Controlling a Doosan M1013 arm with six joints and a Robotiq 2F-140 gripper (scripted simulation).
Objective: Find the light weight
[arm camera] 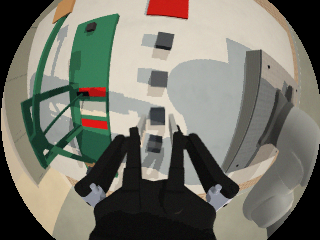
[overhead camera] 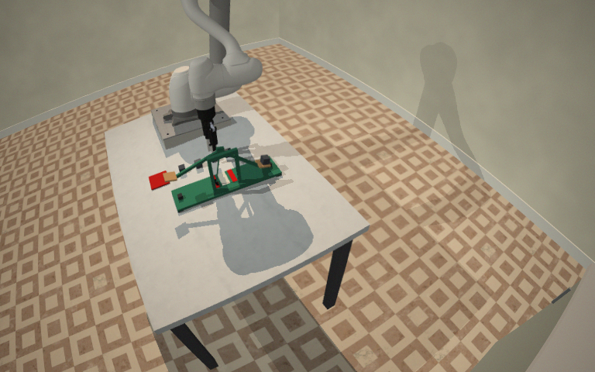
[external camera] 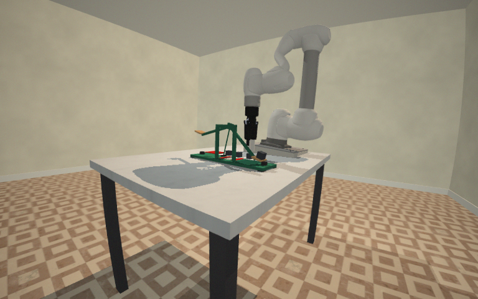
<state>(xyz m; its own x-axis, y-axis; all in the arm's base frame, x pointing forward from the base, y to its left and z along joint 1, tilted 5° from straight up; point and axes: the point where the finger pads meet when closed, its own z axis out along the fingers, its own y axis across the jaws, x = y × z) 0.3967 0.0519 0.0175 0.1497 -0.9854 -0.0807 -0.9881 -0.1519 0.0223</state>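
Note:
The green rocker balance (overhead camera: 225,175) stands mid-table and is tilted. Its right pan is down and carries one dark weight (overhead camera: 264,158). Its left pan (overhead camera: 170,175) is up and empty. The pointer hangs by a red field (overhead camera: 216,180). The flat red dish (overhead camera: 156,180) lies right side up and empty to the left, and also shows in the wrist view (arm camera: 168,4). Several dark weights lie in a row on the table (arm camera: 158,79). My gripper (arm camera: 157,120) hangs above the nearest weight in the row (arm camera: 155,143), with its fingers partly open and nothing between them.
The arm's grey mounting plate (overhead camera: 193,125) sits at the back of the table, close behind the gripper. The balance's upright frame (external camera: 227,139) stands just in front of the gripper. A small dark block (overhead camera: 182,198) sits on the base's left end.

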